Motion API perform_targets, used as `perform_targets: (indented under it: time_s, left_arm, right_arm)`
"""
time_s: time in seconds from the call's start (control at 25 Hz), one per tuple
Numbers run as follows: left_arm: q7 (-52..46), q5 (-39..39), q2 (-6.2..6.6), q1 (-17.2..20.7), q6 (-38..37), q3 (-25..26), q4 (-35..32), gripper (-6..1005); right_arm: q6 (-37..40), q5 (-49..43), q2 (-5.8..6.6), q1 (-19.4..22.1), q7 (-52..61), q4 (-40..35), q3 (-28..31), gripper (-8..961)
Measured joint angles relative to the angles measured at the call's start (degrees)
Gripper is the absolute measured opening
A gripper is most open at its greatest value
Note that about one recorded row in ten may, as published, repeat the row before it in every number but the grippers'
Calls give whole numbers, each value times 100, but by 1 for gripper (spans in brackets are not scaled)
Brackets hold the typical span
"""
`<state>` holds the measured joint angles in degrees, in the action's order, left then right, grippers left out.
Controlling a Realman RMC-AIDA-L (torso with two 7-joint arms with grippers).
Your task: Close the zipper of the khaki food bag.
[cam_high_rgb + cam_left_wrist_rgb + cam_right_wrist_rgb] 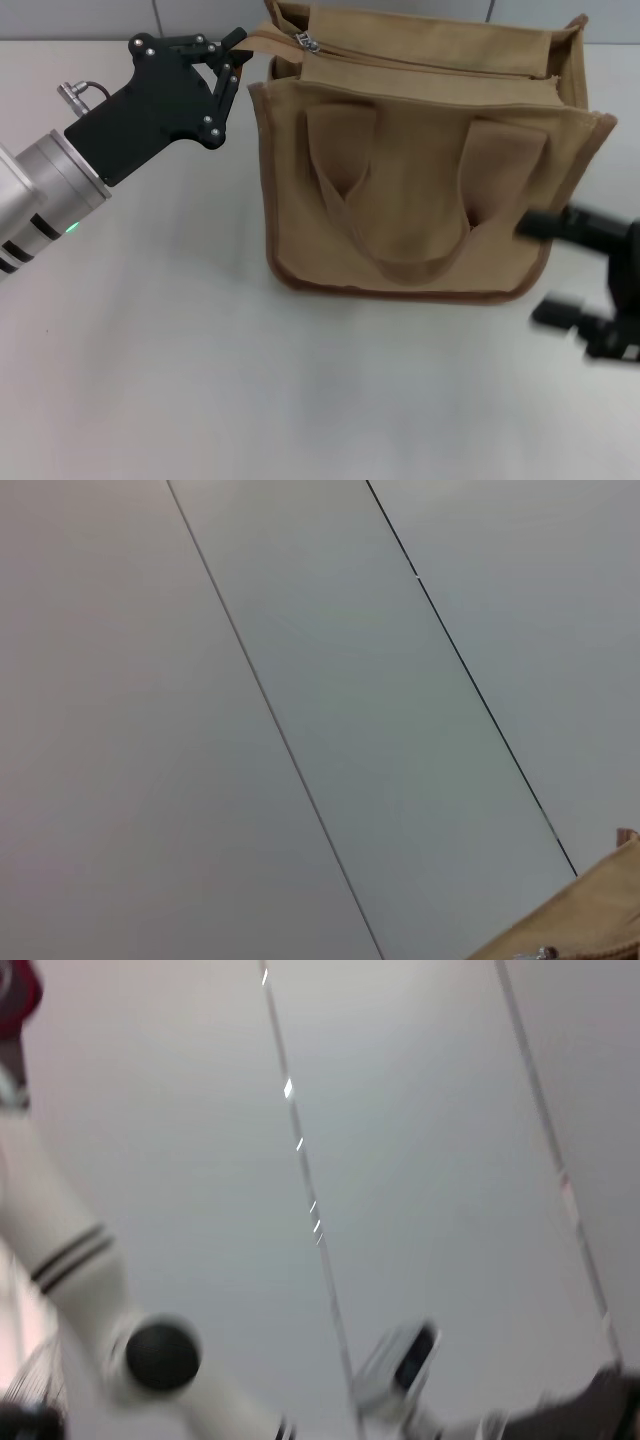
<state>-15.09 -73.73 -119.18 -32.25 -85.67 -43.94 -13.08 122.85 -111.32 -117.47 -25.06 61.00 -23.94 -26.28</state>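
The khaki food bag (420,190) stands upright on the white table, its handles and front face toward me. Along its top runs the zipper (430,58), with the silver pull tab (307,41) near the bag's left end. My left gripper (236,52) is at the bag's top left corner, shut on the khaki fabric tab (268,42) that sticks out from the zipper's end. In the left wrist view only a corner of the bag (590,915) shows. My right gripper (552,270) hovers blurred beside the bag's lower right corner, its two fingers apart and holding nothing.
The white table (200,380) stretches bare in front of and left of the bag. A grey wall (300,630) with thin dark seams rises behind it. The right wrist view shows my left arm (60,1230) far off.
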Motion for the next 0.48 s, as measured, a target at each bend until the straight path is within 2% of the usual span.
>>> perform_targets:
  time_s: [0.16, 0.48]
  left_arm:
    - [2, 0, 0, 0, -55, 0, 0, 16]
    - [6, 29, 0, 0, -120, -1, 3, 16]
  right_arm:
    - [24, 681, 90, -119, 765, -21, 0, 777]
    - [-170, 1018, 357, -928, 2699, -123, -11, 776]
